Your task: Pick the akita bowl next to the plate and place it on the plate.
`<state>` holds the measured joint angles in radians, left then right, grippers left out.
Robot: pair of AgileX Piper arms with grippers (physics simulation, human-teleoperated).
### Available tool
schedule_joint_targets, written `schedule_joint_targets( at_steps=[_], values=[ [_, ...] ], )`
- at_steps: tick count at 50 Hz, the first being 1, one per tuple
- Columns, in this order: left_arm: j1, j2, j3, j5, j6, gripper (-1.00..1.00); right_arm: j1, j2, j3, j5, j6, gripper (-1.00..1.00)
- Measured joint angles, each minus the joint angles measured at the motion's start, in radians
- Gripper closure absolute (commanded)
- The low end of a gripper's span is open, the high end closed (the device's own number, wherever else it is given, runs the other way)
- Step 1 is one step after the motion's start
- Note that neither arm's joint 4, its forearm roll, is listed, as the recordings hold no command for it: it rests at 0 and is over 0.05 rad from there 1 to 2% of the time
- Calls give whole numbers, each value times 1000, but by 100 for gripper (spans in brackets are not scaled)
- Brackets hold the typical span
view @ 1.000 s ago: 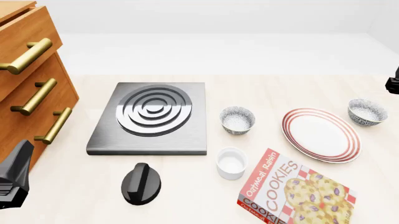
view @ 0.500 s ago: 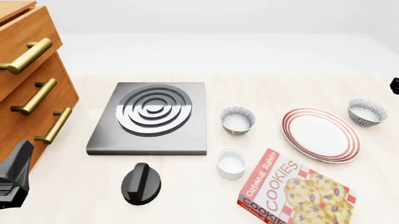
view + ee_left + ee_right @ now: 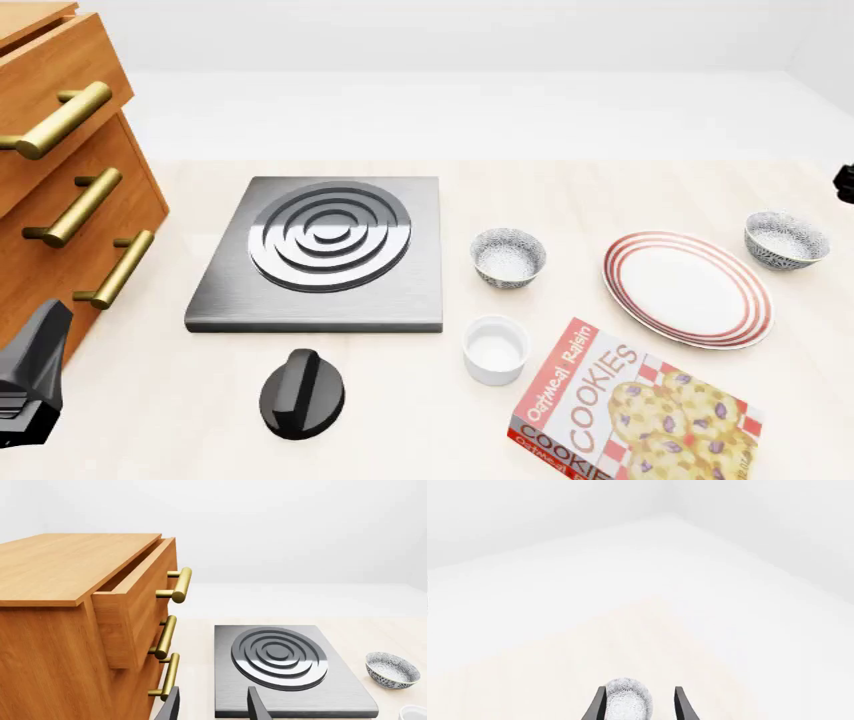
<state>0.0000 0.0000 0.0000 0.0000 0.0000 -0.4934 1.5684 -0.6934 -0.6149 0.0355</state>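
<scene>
Beside the plate [image 3: 687,288] sits the akita bowl [image 3: 785,240] (rigid, glazed, likely slippery): pinch its rim. Both jaws gape, empty.

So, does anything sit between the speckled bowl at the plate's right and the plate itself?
Nothing visible does. The grey-and-white speckled bowl sits close beside the red-ringed white plate, at its far right rim, and the plate is bare. The cookie box lies nearer, off that path.

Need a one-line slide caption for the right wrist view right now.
Right gripper open, fingers framing the akita bowl below, pale table beyond.
</scene>
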Motion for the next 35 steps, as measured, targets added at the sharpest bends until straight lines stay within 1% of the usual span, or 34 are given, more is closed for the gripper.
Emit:
schedule_joint_targets(
  at_steps=[35],
  values=[
    [0,0,0,0,0,-100,3,115,-127,151,102,-100]
  ],
)
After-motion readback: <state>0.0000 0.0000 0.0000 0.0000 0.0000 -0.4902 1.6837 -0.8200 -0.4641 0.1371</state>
